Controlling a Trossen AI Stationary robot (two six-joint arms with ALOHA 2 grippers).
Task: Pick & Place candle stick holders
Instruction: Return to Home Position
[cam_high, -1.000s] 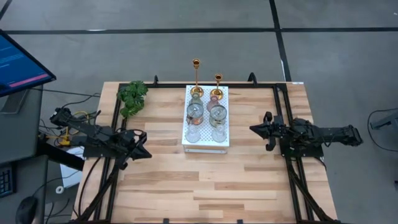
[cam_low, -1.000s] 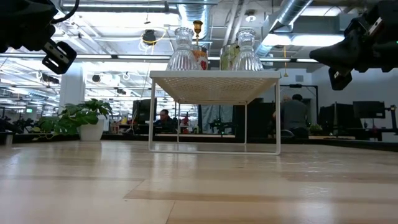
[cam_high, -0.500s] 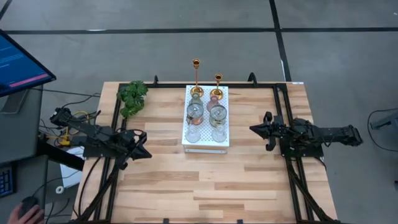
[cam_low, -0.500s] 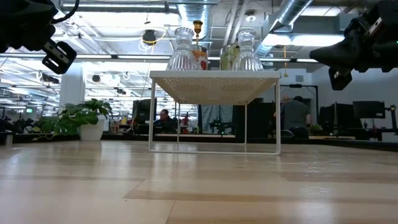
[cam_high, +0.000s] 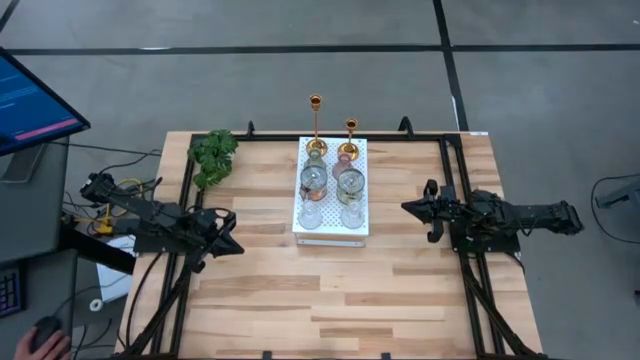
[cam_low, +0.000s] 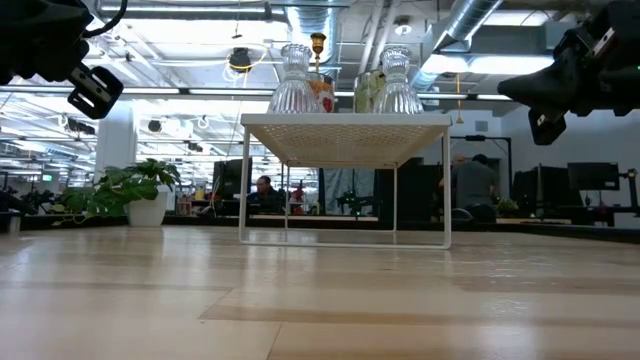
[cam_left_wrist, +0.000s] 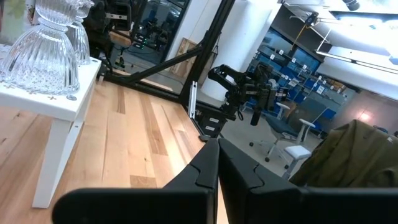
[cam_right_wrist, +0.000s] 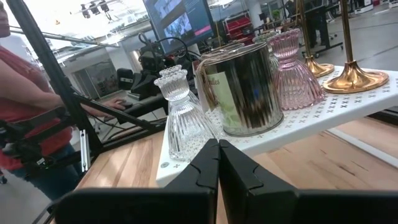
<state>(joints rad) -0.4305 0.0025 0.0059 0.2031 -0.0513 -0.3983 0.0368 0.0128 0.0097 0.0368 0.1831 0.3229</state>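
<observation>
Nothing on the table has moved over the last second. The left gripper (cam_high: 229, 234) at 9 o'clock and the right gripper (cam_high: 408, 208) at 3 o'clock stay parked, fingers together and empty. The candle holders (cam_high: 314, 181) all stand on the white shelf (cam_high: 330, 233) towards 12 o'clock, so the placing looks finished.

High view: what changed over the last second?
Only a person's hand moved in by the mouse, at the view's lower-left corner. The left tool and right tool stayed shut and empty at the sides. The candle stick holders are unmoved on the shelf.
</observation>
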